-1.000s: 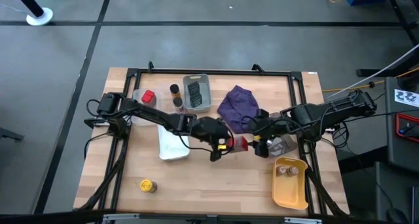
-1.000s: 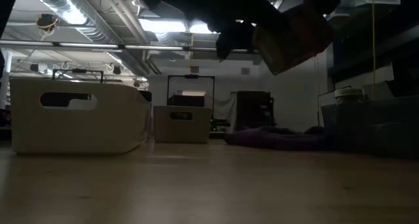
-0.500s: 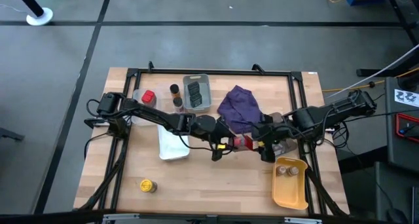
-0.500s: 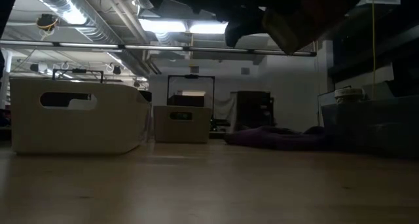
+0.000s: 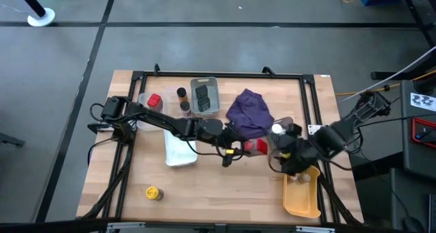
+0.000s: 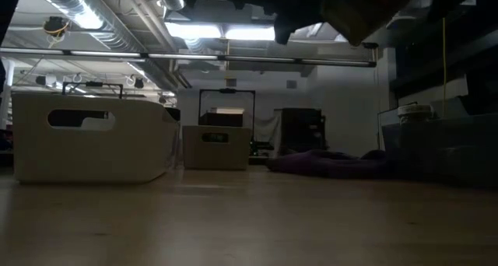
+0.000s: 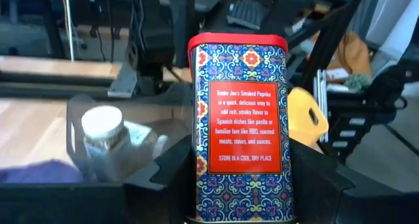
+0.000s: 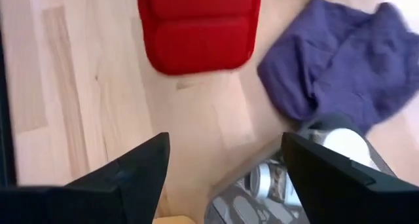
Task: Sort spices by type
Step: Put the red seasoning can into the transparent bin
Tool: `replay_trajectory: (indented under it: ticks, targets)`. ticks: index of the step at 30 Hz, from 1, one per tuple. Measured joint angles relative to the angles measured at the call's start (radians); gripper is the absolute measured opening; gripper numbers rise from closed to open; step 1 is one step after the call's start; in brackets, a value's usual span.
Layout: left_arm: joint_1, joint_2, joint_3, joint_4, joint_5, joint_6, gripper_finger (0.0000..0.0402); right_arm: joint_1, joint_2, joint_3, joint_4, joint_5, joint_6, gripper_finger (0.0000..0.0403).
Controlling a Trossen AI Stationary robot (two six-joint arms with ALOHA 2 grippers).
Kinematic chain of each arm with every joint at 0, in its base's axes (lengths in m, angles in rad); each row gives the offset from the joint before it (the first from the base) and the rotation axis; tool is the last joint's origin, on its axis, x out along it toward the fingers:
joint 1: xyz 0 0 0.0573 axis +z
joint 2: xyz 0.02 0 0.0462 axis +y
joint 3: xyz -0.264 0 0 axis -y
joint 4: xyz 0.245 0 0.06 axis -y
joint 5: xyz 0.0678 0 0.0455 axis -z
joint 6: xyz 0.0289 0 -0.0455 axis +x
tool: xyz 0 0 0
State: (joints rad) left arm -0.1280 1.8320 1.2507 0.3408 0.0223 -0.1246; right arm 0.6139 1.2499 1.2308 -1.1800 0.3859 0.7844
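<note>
My left gripper (image 5: 240,150) reaches over the table's middle and is shut on a red spice tin (image 5: 257,146) with a patterned label (image 7: 239,126). In the low view the tin (image 6: 362,13) hangs high above the table. My right gripper (image 5: 285,157) is open beside the tin's red lid (image 8: 198,27), a short way off toward the right edge, and touches nothing. Behind it a white-capped jar (image 5: 277,129) stands in the clear tray (image 7: 75,119). Two jars (image 5: 298,177) sit in the yellow tray (image 5: 302,195). A yellow jar (image 5: 153,193) stands alone near the front left. My left gripper pinches the tin's bottom end (image 7: 239,207) between its two fingers, coming level from the table's left. The tin lies along the fingers with its lid end pointing toward the right edge. It is lifted clear of the table.
A purple cloth (image 5: 248,110) lies at the far middle. A grey tray (image 5: 204,97) with dark tins, two dark jars (image 5: 182,100) and a red tin (image 5: 154,100) stand at the far left. A white tray (image 5: 178,151) lies under my left arm.
My right gripper has drawn back from the tin's lid end toward the table's right and near edge. The tin, held by my left gripper, has risen and shifted slightly toward the right.
</note>
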Motion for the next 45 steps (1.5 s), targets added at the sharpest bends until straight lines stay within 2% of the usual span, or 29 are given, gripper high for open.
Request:
replay_trajectory:
  ticks: [5,10,13,16,23,31,38,45]
  targets:
    - [0.0,0.0,0.0,0.095,0.0,0.025,0.0182,0.142,-0.036,0.0,-0.064,0.206,0.138,0.0294]
    - [0.0,0.0,0.0,0.233,0.0,0.081,0.0184,0.275,-0.037,0.0,-0.058,0.528,0.209,0.0294]
    - [0.0,0.0,0.0,0.319,0.0,0.125,0.0182,0.315,-0.037,-0.009,-0.009,0.678,0.221,0.0294]
    - [0.0,0.0,0.0,0.402,0.0,0.163,0.0183,0.331,-0.037,-0.026,0.026,0.779,0.221,0.0294]
    - [-0.007,0.0,0.0,0.517,0.0,0.235,0.0182,0.328,-0.037,-0.06,0.102,0.936,0.191,0.0294]
    - [-0.012,0.0,0.0,0.548,0.0,0.272,0.0186,0.328,-0.037,-0.063,0.176,0.948,0.125,0.0294]
    - [-0.012,0.0,0.0,0.579,0.0,0.286,0.0185,0.325,-0.037,-0.063,0.444,0.91,-0.175,0.0294]
    - [-0.032,0.0,0.0,0.594,-0.002,0.32,0.0184,0.251,-0.037,-0.063,0.621,0.86,-0.384,0.0294]
